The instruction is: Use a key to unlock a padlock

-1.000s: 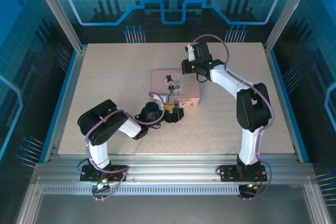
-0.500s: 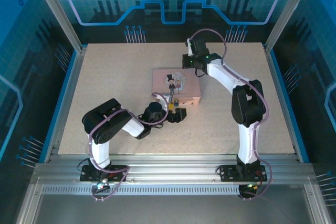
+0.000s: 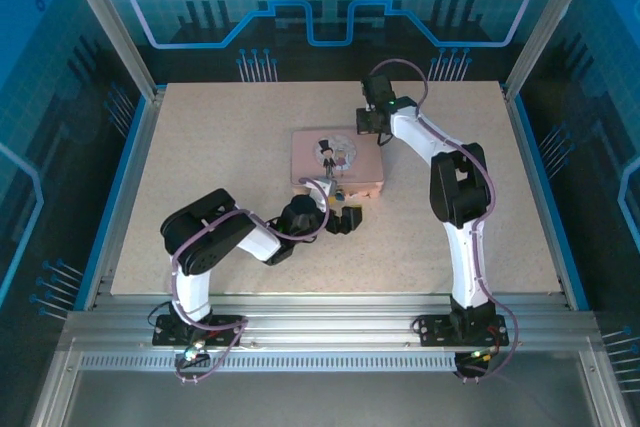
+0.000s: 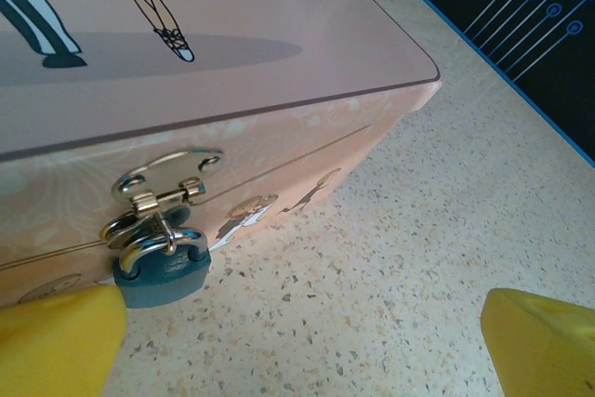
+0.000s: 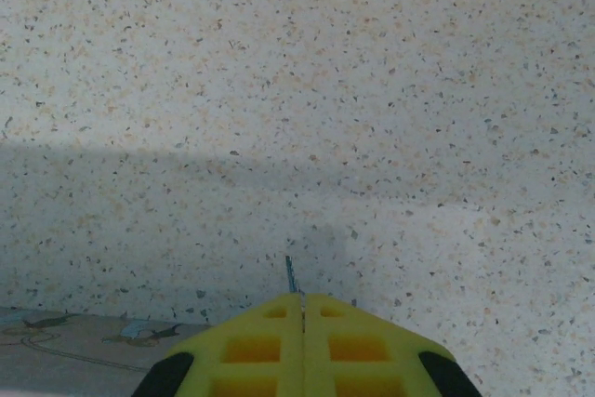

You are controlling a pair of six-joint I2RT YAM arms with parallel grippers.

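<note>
The small blue padlock (image 4: 163, 271) hangs by its metal shackle from the hasp (image 4: 163, 188) on the front wall of the pink box (image 4: 232, 44). My left gripper (image 4: 302, 323) is open and low on the table. Its yellow fingers (image 4: 56, 341) straddle the space in front of the box, and the left one is right beside the padlock. Seen from above, the left gripper (image 3: 335, 207) sits at the front of the box (image 3: 335, 159). My right gripper (image 5: 302, 299) is shut on the key (image 5: 290, 274), a thin sliver sticking out of the pads. It hovers over the table behind the box (image 3: 370, 119).
The speckled table (image 3: 220, 147) spreads wide on the left and right of the box. A corner of the box (image 5: 74, 350) shows at the bottom left of the right wrist view. Blue walls and metal posts (image 3: 110, 22) ring the table.
The right gripper has drawn back from over the box's rear edge toward the far right. The left gripper has crept right, closer to the box front.
</note>
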